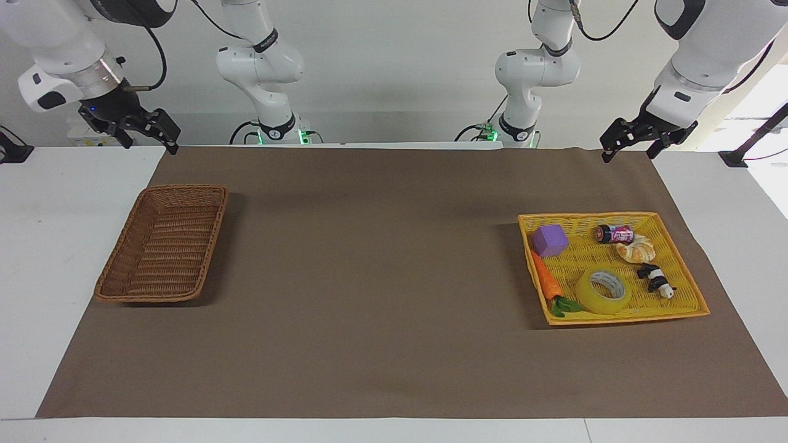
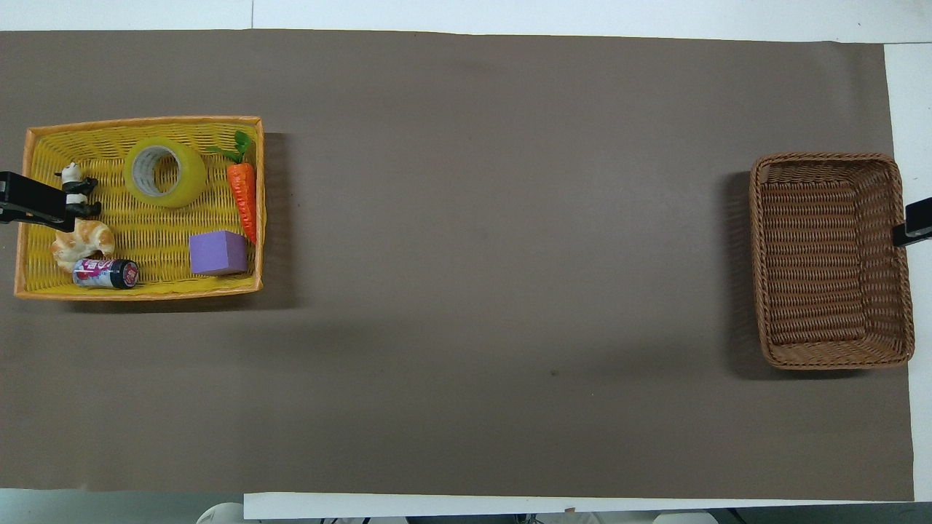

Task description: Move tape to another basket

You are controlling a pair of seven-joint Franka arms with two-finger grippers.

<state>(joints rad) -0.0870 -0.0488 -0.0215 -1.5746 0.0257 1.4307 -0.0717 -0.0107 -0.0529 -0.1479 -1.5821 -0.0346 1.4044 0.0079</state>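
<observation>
The tape [image 1: 604,291], a yellow translucent roll with a white core, lies flat in the bright yellow tray [image 1: 615,216] at the left arm's end of the table. It sits in the part of the tray farther from the robots, beside a toy carrot [image 1: 546,278]. It also shows in the overhead view [image 2: 164,172]. The brown wicker basket [image 1: 184,191] stands empty at the right arm's end and also shows in the overhead view [image 2: 830,158]. My left gripper [image 1: 629,155] hangs open and empty, high over the tray's outer edge [image 2: 29,200]. My right gripper [image 1: 152,147] hangs open and empty, high over the basket's outer edge [image 2: 916,222].
The yellow tray [image 2: 145,291] also holds a purple cube [image 2: 217,252], a small can [image 2: 105,273], a toy croissant [image 2: 81,240] and a toy panda [image 2: 75,185]. A brown mat [image 1: 381,277] covers the table between tray and basket.
</observation>
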